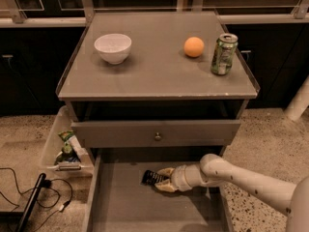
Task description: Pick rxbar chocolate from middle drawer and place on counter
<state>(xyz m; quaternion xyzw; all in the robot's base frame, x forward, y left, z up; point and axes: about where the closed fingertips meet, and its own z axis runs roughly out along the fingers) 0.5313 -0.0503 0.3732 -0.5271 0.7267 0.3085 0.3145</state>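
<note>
The rxbar chocolate (150,177), a small flat black wrapper, lies on the floor of the pulled-out middle drawer (130,204), near its back. My gripper (163,180) reaches in from the right at floor level. Its tan fingers (165,171) are shut, one on each side of the bar's right end. The bar rests on the drawer floor. The counter (159,74) is the grey top of the cabinet above.
On the counter stand a white bowl (112,47), an orange (193,47) and a green soda can (223,54). A drawer front with a round knob (157,136) is just above my arm. A plastic bin (52,151) and cables (29,197) are on the floor to the left.
</note>
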